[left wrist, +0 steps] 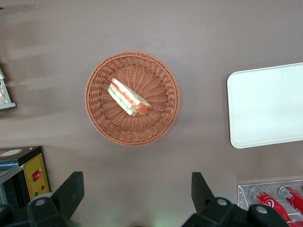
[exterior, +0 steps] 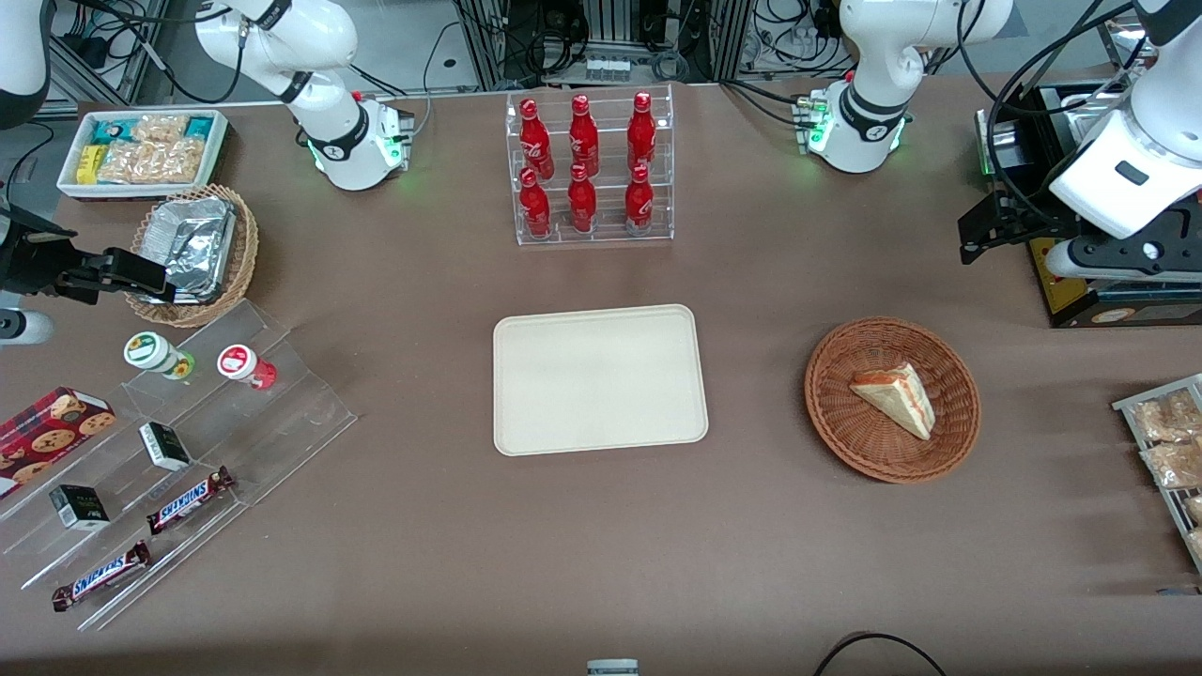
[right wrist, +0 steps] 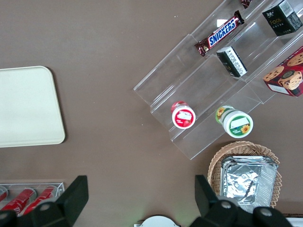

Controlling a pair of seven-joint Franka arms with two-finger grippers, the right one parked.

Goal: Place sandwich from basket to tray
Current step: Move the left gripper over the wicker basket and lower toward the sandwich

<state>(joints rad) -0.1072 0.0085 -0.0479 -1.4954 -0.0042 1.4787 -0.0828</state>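
Note:
The sandwich [exterior: 897, 394], a pale bread wedge with orange-red and green filling, lies in the round reddish-brown wicker basket [exterior: 845, 441]. The cream tray [exterior: 598, 378] lies flat beside the basket, toward the parked arm's end, and holds nothing. My left arm's gripper [exterior: 981, 230] hangs open and empty high above the table, farther from the front camera than the basket. In the left wrist view the gripper [left wrist: 136, 182] has its fingers spread wide over bare table, apart from the basket [left wrist: 102, 127], with the sandwich [left wrist: 129, 98] and tray [left wrist: 267, 106] also showing.
A clear rack of red bottles [exterior: 590, 169] stands farther back than the tray. A black box with a yellow panel [exterior: 1089, 291] sits under the working arm. A wire tray of bagged snacks [exterior: 1169, 441] lies at the working arm's end. An acrylic stepped stand [exterior: 188, 441] and foil-lined basket [exterior: 192, 249] lie at the parked arm's end.

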